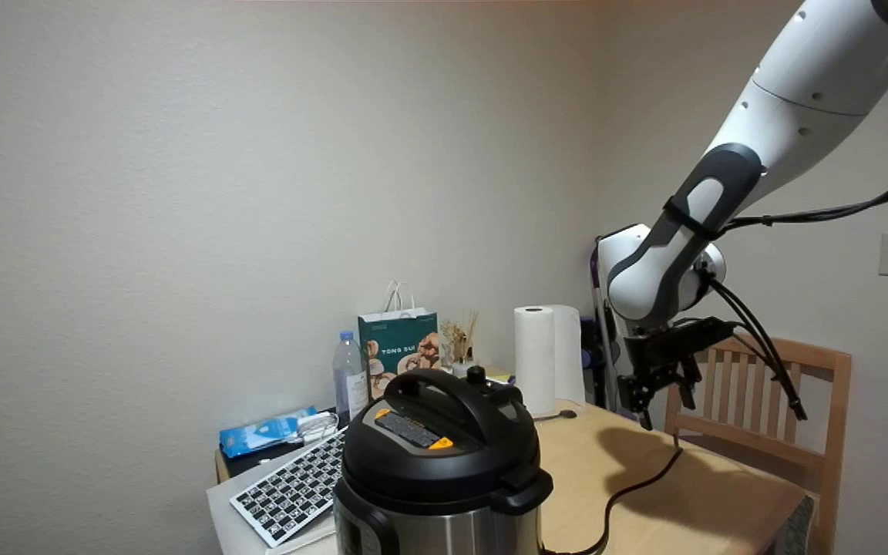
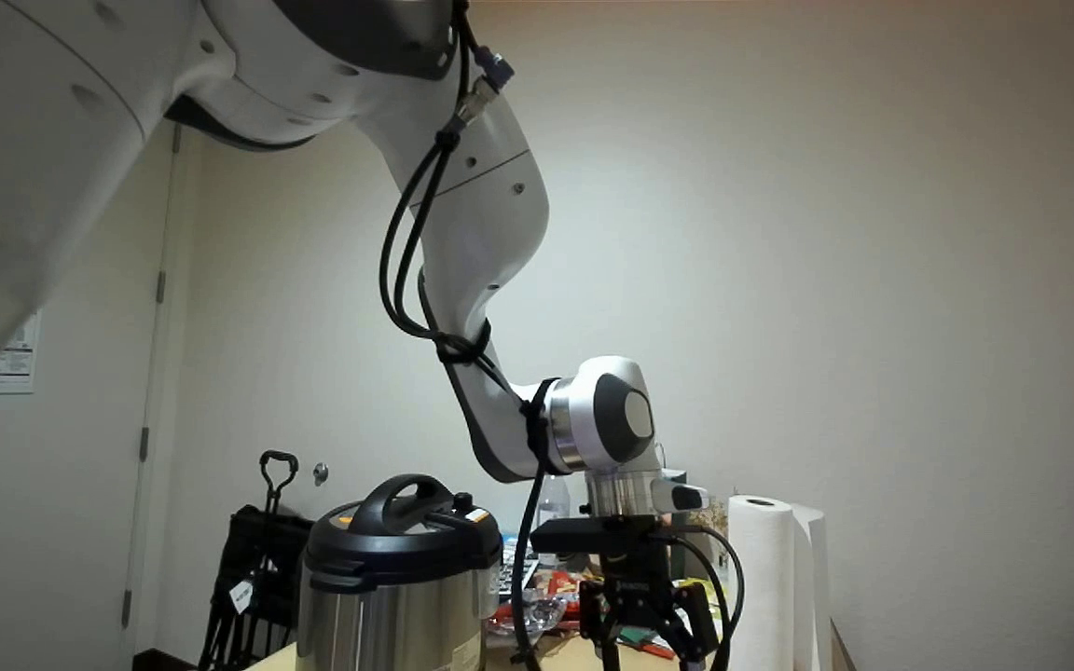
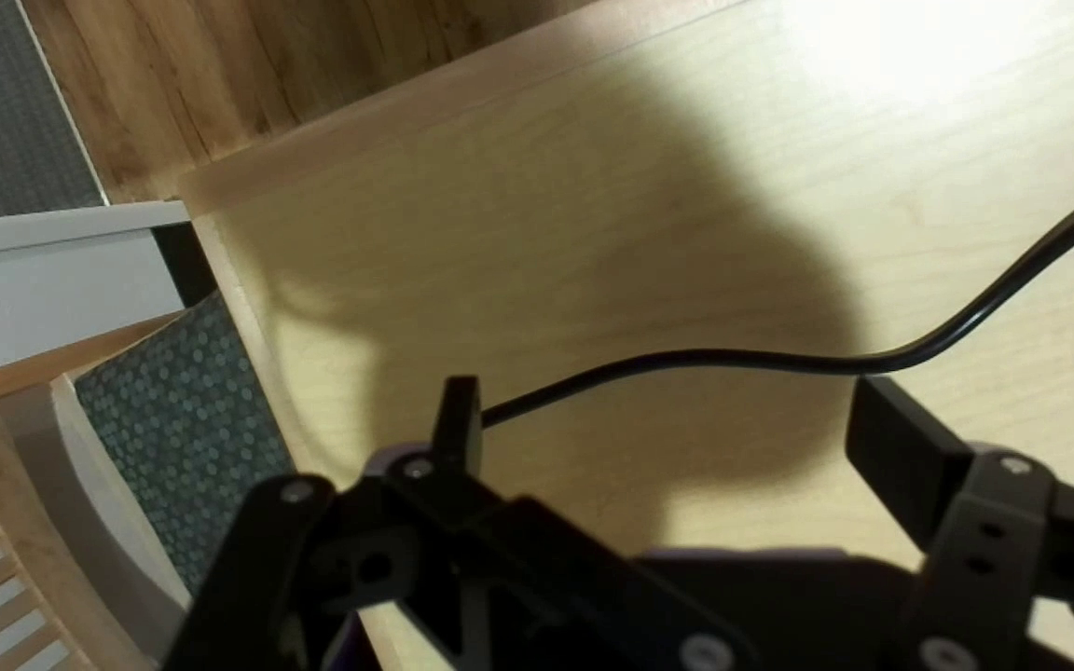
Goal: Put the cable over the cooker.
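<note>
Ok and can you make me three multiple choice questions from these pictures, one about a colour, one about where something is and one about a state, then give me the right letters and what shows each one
1. Labels aside, what colour is the lid of the cooker?
A) white
B) black
C) red

2. Where does the visible length of the cable between the gripper's fingertips run?
A) across the tabletop
B) over the cooker's lid
C) around the paper-towel roll

3. What state is the gripper in?
A) shut on the cable
B) shut, holding nothing
C) open

Right letters:
1: B, since the lid shows black in both exterior views.
2: A, since the wrist view shows it crossing that surface.
3: C, since the fingers stand wide apart in the wrist view.
</note>
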{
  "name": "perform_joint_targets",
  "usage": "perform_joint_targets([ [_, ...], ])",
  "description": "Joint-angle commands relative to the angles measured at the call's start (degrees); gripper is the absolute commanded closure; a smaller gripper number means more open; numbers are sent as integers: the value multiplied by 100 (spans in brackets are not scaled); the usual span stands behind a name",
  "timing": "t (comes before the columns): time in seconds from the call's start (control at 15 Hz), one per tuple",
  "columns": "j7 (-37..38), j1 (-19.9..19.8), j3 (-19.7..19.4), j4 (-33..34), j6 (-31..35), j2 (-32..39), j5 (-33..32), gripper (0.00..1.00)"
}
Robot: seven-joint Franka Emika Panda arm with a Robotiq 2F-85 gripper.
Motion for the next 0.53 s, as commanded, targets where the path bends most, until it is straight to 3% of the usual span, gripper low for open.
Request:
perform_joint_targets([
  [0.0,-61,186,-187,15,-1,6,84,0],
  [0.2,498,249,-306,168,-407,189,350,0],
  [0.47,1284,279,-642,218,-466,663,498,0],
])
